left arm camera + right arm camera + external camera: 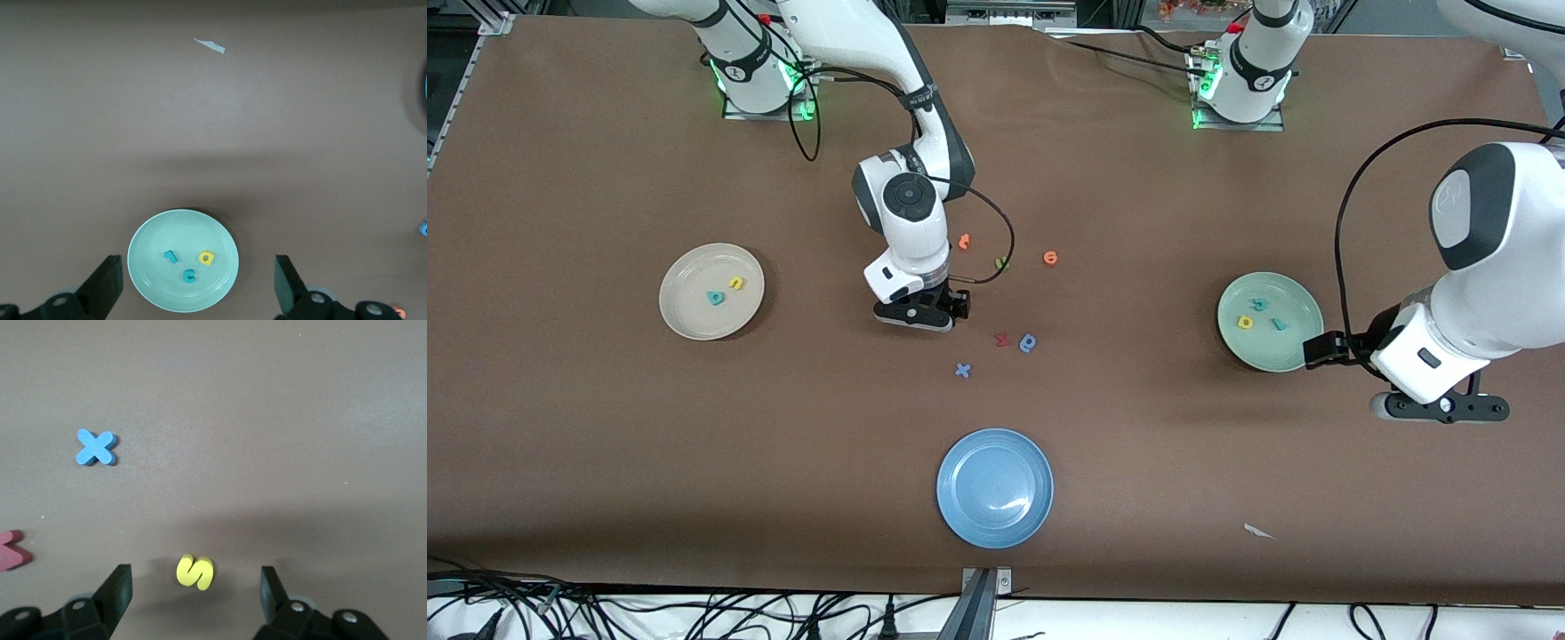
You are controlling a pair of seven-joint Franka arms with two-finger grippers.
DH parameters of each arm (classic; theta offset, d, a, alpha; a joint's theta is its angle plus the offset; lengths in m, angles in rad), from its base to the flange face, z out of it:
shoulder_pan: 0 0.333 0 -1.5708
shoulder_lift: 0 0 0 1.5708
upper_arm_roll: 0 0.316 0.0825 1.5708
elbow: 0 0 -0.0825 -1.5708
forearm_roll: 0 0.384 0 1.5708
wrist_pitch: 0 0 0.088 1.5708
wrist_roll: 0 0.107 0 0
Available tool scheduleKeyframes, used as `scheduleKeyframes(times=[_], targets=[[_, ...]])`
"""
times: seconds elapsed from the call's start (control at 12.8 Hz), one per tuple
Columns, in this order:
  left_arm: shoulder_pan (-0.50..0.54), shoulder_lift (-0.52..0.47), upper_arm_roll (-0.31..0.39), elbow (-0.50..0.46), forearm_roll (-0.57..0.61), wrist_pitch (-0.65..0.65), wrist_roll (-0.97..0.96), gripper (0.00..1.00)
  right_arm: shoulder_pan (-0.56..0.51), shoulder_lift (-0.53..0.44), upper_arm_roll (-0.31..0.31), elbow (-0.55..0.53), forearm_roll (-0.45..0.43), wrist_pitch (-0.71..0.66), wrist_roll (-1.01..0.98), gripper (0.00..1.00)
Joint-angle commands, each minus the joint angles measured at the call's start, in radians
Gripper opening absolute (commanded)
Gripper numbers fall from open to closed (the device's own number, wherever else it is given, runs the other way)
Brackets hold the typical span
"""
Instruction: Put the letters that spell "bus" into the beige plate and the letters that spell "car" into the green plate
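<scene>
The beige plate [685, 311] toward the right arm's end holds a teal "b" [715, 298] and a yellow "u" [736, 283]. The green plate [1294, 351] [150, 270] toward the left arm's end holds a teal "c" [1259, 305] [190, 274], a yellow "a" [1245, 322] [207, 257] and a teal "r" [1280, 324] [171, 256]. My right gripper [920, 313] [195, 587] is low over the table's middle, open. The yellow "s" [195, 572] sits between its fingers, touching neither, and is hidden in the front view. My left gripper [1440, 407] [197, 283] waits open beside the green plate.
A blue plate [994, 487] lies near the front edge. Loose letters lie by the right gripper: two orange ones [964, 241] [1050, 258], a green one [1001, 263], a red one [1001, 339] [10, 550], a blue one [1028, 343] and a blue "x" [962, 370] [97, 447]. A white scrap [1258, 532] [210, 45] lies near the front.
</scene>
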Motion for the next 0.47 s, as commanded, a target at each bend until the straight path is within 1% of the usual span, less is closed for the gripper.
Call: scheduleKeyframes(times=[0.0, 0.16, 0.39], targets=[[-0.007, -0.008, 0.01, 0.006, -0.026, -0.015, 0.006, 1.0, 0.01, 0.017, 0.004, -0.001, 0.022, 0.03, 0.01, 0.85], [-0.007, -0.01, 0.01, 0.006, -0.026, -0.015, 0.006, 1.0, 0.011, 0.034, 0.012, -0.004, 0.022, 0.056, 0.039, 0.84], [-0.007, -0.008, 0.01, 0.006, -0.024, -0.015, 0.006, 1.0, 0.01, 0.035, 0.02, -0.005, 0.022, 0.06, 0.039, 0.84]])
